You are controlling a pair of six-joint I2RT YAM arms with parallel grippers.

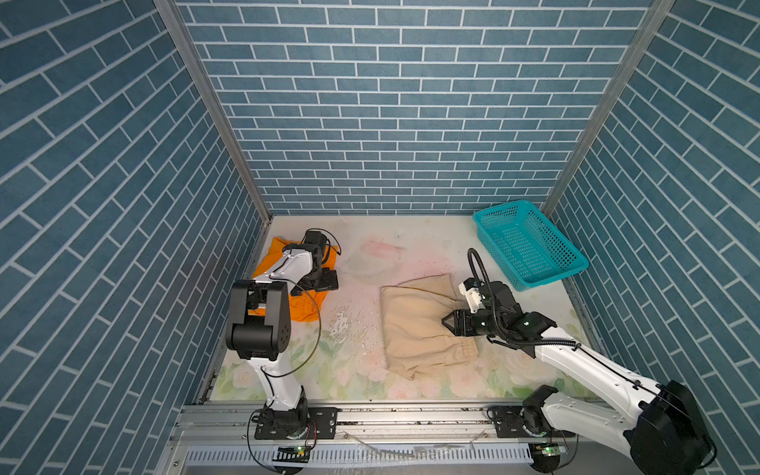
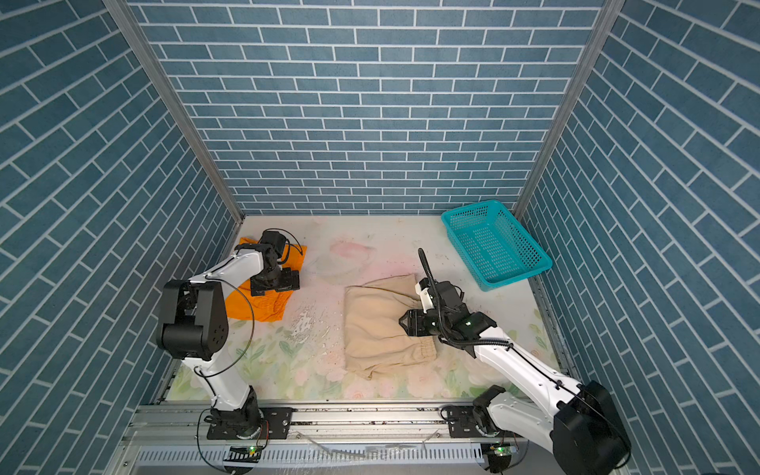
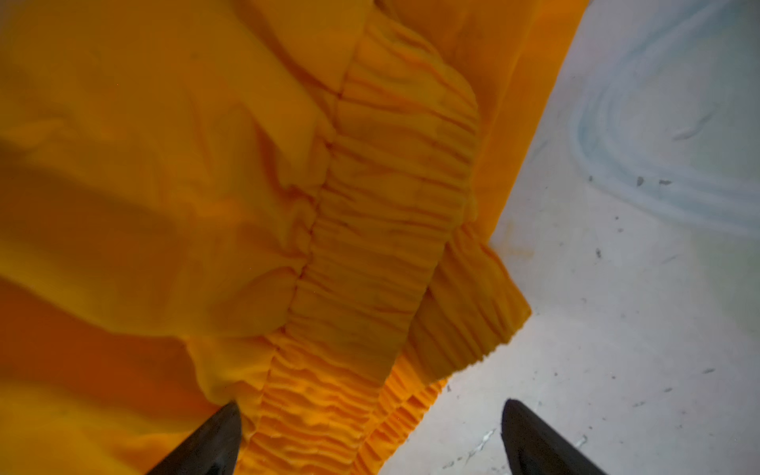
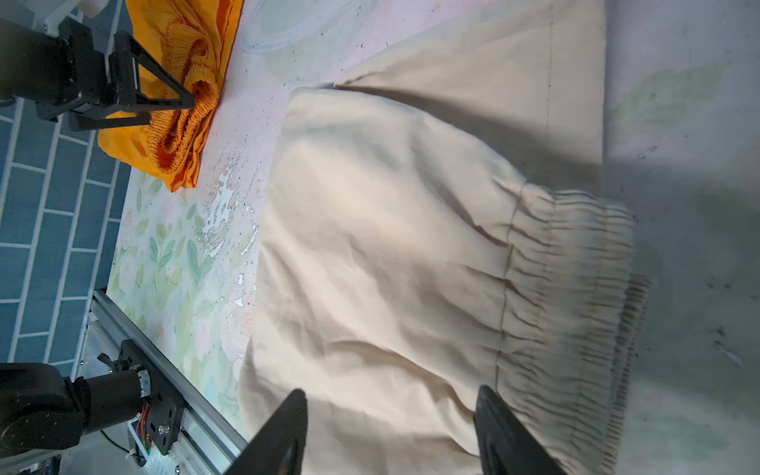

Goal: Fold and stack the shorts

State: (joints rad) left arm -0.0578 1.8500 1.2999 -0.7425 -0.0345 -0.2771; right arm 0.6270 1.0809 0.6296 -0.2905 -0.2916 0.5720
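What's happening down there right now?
Both open: left hand at waistband of orange shorts, right hand over beige shorts. Shorts apart, unstacked. Teal basket clear of both.

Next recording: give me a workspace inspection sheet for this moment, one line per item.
Surface: floral mat, worn flaked patch near the middle.
Job's things: orange shorts at back left, rumpled; beige shorts centre-right, lying fairly flat; not stacked.
Clutter: teal basket at back right, nothing seen inside.
Hands: left hand open over the orange waistband; right hand open over the beige shorts.
Cables: black cable loops off the left arm; ribbed hose arches over the right arm.
Surroundings: blue brick-pattern walls on three sides; metal rail in front.
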